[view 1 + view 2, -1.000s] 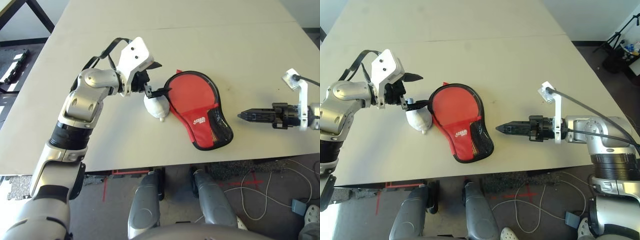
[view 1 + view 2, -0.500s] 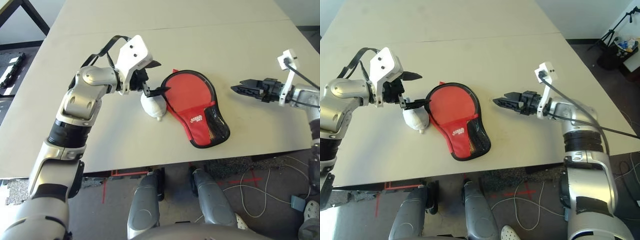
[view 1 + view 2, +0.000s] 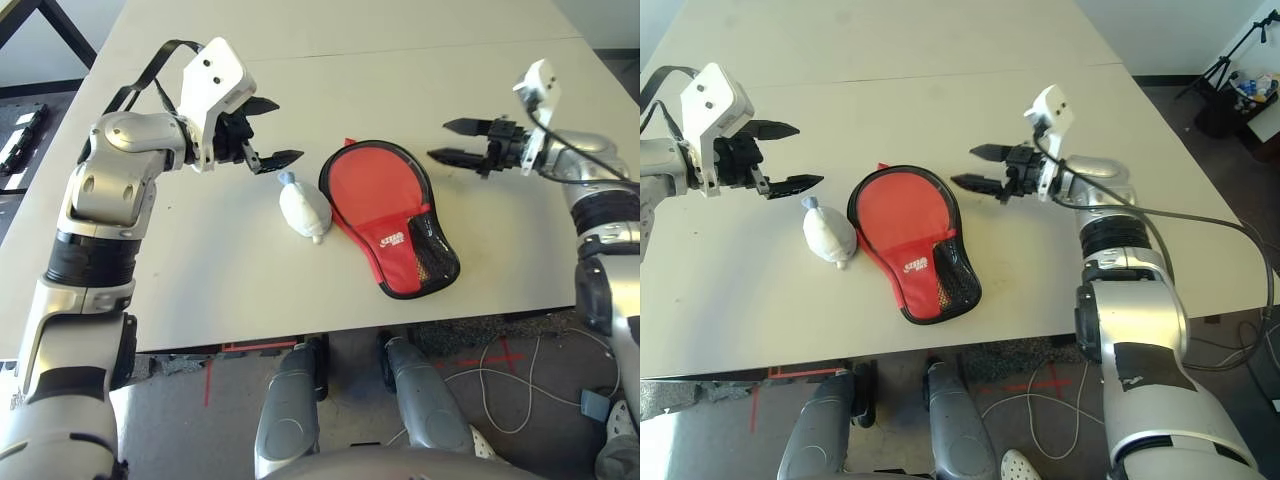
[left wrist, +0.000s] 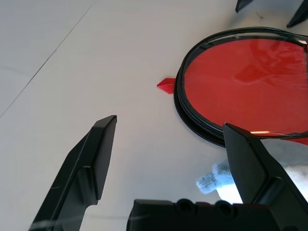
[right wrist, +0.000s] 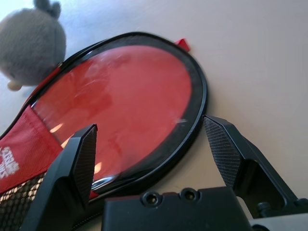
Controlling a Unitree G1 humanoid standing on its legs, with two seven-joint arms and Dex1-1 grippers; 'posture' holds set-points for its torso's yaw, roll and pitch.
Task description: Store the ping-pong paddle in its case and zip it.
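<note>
Flanking one red case (image 3: 392, 215) flat on the worktop (image 3: 400, 80), the left gripper (image 3: 268, 130) and right gripper (image 3: 452, 141) hover empty, fingers apart, one white plush ball (image 3: 302, 208) just beside it. Left wrist view: rim (image 4: 192, 122) seemingly zipped. Right wrist view: fingers (image 5: 226, 147) straddle the round end. Judged finishing; next, checking closure.

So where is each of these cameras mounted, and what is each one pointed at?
Left and right eye views: on the head, looking down at the table; both silver forearms show.
Left wrist view: on the left arm, looking past the open left hand at the case and the plush ball.
Right wrist view: on the right arm, looking past the open right hand at the same case.
All views share the case.
</note>
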